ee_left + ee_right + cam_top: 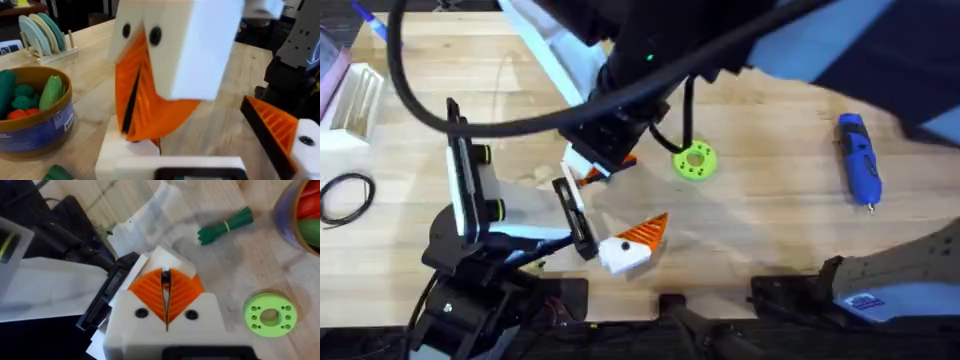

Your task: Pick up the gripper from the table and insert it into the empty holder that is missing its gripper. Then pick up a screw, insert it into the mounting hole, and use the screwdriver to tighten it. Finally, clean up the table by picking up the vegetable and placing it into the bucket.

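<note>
You're on the first step: your right gripper (165,297), jaws shut, sits at the bare white holder (125,155) of the wide-open left gripper (190,131), near-centre. I can't tell whether the orange wedge is pinched there. The screwdriver (857,160) lies untouched at the right and the vegetable (225,224) beside the bucket (35,125) — both steps remain.

**Pale wood under even light**

A light wooden tabletop (780,240) of butcher-block strips spans the scene, evenly lit (soft shadows only). In the left wrist view, a wooden rack (47,50) of pastel plates stands before a dark room.
</note>
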{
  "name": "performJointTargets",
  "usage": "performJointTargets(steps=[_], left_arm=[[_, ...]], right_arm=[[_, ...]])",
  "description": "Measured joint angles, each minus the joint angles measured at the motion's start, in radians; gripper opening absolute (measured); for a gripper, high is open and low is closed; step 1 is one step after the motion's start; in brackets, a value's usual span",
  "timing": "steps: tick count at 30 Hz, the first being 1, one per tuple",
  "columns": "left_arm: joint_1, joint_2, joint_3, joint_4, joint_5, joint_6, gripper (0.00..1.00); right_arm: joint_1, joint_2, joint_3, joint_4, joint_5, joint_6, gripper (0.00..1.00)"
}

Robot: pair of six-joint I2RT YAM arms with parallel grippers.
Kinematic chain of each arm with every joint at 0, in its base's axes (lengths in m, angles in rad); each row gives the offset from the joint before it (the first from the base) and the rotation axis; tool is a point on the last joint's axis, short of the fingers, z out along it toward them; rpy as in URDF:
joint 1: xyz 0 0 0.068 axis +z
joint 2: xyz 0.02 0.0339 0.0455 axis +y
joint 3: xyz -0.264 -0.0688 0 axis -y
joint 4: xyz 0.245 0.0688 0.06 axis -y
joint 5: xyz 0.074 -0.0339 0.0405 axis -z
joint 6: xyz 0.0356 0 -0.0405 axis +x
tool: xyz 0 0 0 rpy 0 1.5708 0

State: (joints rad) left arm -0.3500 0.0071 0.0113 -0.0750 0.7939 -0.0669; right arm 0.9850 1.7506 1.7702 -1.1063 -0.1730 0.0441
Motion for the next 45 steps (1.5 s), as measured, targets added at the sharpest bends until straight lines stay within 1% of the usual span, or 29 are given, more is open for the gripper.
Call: performJointTargets(steps=[2,7,8,9,10,12,13,14,15,16,19,22,25,29,33,35,38,43,45], left_arm=[[0.001,0.005,0.000,-0.002,-0.003,-0.013,0.986],[0.001,0.006,0.000,-0.001,-0.002,-0.014,0.985],[0.001,0.006,0.000,-0.001,-0.002,-0.014,0.985],[0.001,0.006,0.000,-0.001,-0.003,-0.014,0.985],[0.001,0.006,0.000,-0.001,-0.004,-0.014,0.986],[0.001,0.006,0.000,-0.001,-0.005,-0.017,0.987],[0.001,0.006,0.000,0.000,-0.004,-0.016,0.987],[0.001,0.005,0.000,0.000,-0.004,-0.015,0.986],[0.001,0.005,0.000,0.000,-0.004,-0.014,0.985],[0.001,0.005,0.000,0.000,-0.004,-0.011,0.986],[0.001,0.005,0.000,0.000,0.000,-0.006,0.985],[0.001,0.005,0.000,0.000,0.002,0.000,0.985],[0.001,0.005,0.000,0.000,0.003,0.000,0.985],[0.001,0.005,0.000,0.000,0.003,0.000,0.985],[0.001,0.005,0.000,0.000,0.003,0.000,0.985],[0.001,0.005,0.000,0.000,0.003,0.000,0.985],[0.001,0.005,0.000,0.000,0.003,0.000,0.985],[0.001,0.005,0.000,0.000,0.003,0.000,0.987],[0.001,0.005,0.000,0.000,0.003,0.000,0.987]], right_arm=[[0.004,0.014,0.002,0.002,0.003,0.000,0.006],[0.006,0.014,0.004,-0.001,0.007,0.000,0.006],[0.006,0.014,0.004,-0.001,0.007,0.002,0.036],[0.007,0.014,0.004,-0.002,0.004,0.000,0.125],[0.008,0.014,0.004,-0.002,-0.003,0.001,0.252],[0.012,0.014,0.007,-0.005,0.003,0.000,0.552],[0.010,0.013,0.008,-0.008,0.015,-0.006,0.676],[0.005,0.011,0.009,-0.012,0.031,-0.010,0.830],[-0.004,0.010,0.009,-0.012,0.039,-0.020,0.903],[-0.010,0.007,0.009,-0.012,0.039,-0.024,0.924],[-0.021,-0.009,0.008,0.003,0.025,-0.030,0.934],[-0.049,-0.051,0.008,0.006,0.013,-0.034,0.936],[-0.110,-0.111,0.008,-0.014,0.009,-0.038,0.937],[-0.192,-0.171,0.008,-0.087,0.006,-0.041,0.936],[-0.234,-0.211,-0.015,-0.110,0.000,-0.042,0.941],[-0.241,-0.247,-0.064,-0.092,-0.012,-0.042,0.940],[-0.245,-0.333,-0.190,-0.033,-0.030,-0.036,0.940],[-0.246,-0.514,-0.414,0.064,-0.043,0.022,0.940],[-0.246,-0.583,-0.471,0.073,-0.045,0.044,0.941]])
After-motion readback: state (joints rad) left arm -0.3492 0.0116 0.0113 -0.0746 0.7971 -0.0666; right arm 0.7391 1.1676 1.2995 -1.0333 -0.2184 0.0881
